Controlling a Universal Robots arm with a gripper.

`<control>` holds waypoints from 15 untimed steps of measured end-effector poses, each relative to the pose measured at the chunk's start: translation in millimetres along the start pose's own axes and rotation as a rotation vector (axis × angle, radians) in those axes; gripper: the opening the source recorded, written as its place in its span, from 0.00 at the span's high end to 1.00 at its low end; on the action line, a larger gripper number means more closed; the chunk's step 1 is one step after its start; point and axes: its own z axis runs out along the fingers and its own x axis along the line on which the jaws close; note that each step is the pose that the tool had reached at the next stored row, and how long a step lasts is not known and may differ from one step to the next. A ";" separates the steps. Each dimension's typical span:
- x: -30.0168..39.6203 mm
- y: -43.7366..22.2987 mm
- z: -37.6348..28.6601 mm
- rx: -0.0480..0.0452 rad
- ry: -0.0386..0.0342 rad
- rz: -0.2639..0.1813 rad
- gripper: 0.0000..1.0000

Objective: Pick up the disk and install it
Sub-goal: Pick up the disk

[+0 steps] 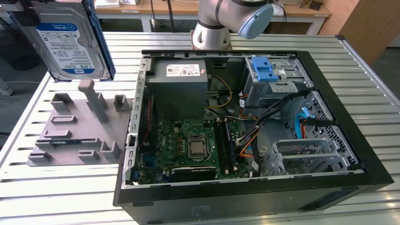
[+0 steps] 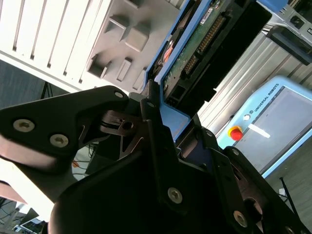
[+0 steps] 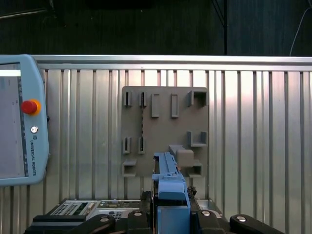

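Hand clamped on one edge of the disk, grey fixture below it; I judge this narrow edge grip could let the disk twist or slip free.

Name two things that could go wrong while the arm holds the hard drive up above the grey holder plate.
1. The pincer seems to grip the silver-grey metal hard drive only by one end of its blue plastic carrier; it might slip or tilt and drop onto the upright posts of the grey plastic holder plate.
2. Loose black cables cross the open black computer case; they could snag the drive going in.
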 end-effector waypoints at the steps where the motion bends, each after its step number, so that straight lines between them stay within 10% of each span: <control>1: 0.0 -0.4 0.0 0.0001 0.0000 0.000 0.64; 15: 0.0 -2.7 0.0 0.0000 0.0000 0.000 0.64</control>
